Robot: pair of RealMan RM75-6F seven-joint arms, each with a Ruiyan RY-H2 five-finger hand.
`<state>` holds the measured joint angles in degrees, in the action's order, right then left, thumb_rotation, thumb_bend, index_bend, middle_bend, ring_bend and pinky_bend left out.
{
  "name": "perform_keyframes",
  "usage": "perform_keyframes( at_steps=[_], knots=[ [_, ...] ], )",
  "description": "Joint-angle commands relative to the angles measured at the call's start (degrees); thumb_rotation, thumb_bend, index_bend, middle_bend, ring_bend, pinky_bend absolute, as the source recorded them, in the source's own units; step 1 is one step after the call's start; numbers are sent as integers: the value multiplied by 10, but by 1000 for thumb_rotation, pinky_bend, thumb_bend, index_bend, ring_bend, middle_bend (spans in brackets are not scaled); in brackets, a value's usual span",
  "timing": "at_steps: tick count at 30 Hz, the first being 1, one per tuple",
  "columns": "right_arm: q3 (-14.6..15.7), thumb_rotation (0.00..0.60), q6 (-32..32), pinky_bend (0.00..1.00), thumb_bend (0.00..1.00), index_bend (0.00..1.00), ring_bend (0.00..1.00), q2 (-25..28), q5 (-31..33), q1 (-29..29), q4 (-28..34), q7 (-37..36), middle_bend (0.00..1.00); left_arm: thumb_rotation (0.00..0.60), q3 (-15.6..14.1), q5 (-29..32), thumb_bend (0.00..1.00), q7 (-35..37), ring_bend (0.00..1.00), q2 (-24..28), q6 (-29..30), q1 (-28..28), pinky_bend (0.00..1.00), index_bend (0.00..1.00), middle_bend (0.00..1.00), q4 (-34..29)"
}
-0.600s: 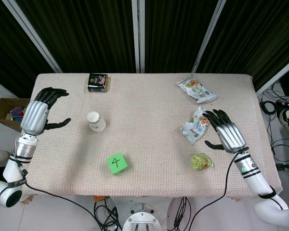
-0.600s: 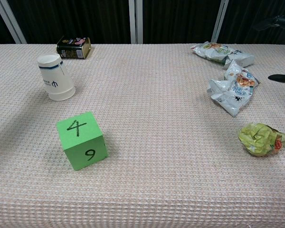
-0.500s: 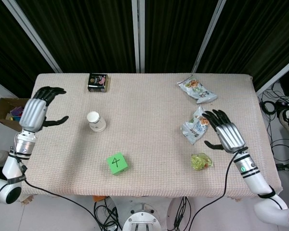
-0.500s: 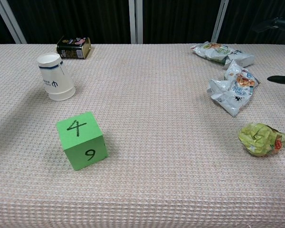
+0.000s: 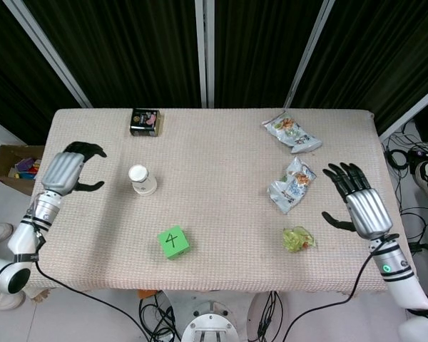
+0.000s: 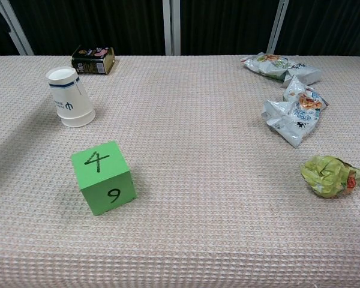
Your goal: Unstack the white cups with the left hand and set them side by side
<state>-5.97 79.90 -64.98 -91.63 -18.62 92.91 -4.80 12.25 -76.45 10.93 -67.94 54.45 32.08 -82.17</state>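
Observation:
The stacked white cups (image 5: 141,179) (image 6: 71,96) stand upside down on the left half of the cloth-covered table, with a dark band near the top. My left hand (image 5: 70,168) hovers open to the left of the cups, fingers curved toward them, a clear gap between. My right hand (image 5: 358,199) is open over the table's right edge, holding nothing. Only the fingertips of my left hand show in the chest view.
A green cube (image 5: 173,241) (image 6: 102,177) marked 4 sits in front of the cups. A dark tin (image 5: 145,122) lies at the back left. Snack bags (image 5: 292,184) (image 5: 291,132) and a crumpled green wrapper (image 5: 297,239) occupy the right side. A cardboard box (image 5: 14,162) sits beyond the left edge.
My left hand has lowered and shifted slightly toward the cups. My right hand has pulled back to the right, away from the snack bag, and left the chest view.

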Motion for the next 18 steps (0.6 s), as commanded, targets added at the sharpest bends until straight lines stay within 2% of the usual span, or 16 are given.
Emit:
perform_keyframes(
  at_steps=[1, 7, 18],
  knots=[
    [6, 600, 54, 25, 157, 110, 0, 27, -22, 34, 28, 5, 83, 600, -2, 25, 265, -10, 182, -2, -58, 38, 145, 281, 228, -2],
    [13, 600, 65, 26, 158, 110, 0, 27, -24, 47, 25, -5, 82, 600, 5, 57, 270, -33, 182, -12, -111, 79, 145, 253, 212, -5],
    [16, 600, 57, 25, 158, 110, 0, 17, -18, 49, 5, -24, 80, 600, 1, 99, 264, -51, 174, -20, -141, 105, 145, 253, 203, -25]
  ],
)
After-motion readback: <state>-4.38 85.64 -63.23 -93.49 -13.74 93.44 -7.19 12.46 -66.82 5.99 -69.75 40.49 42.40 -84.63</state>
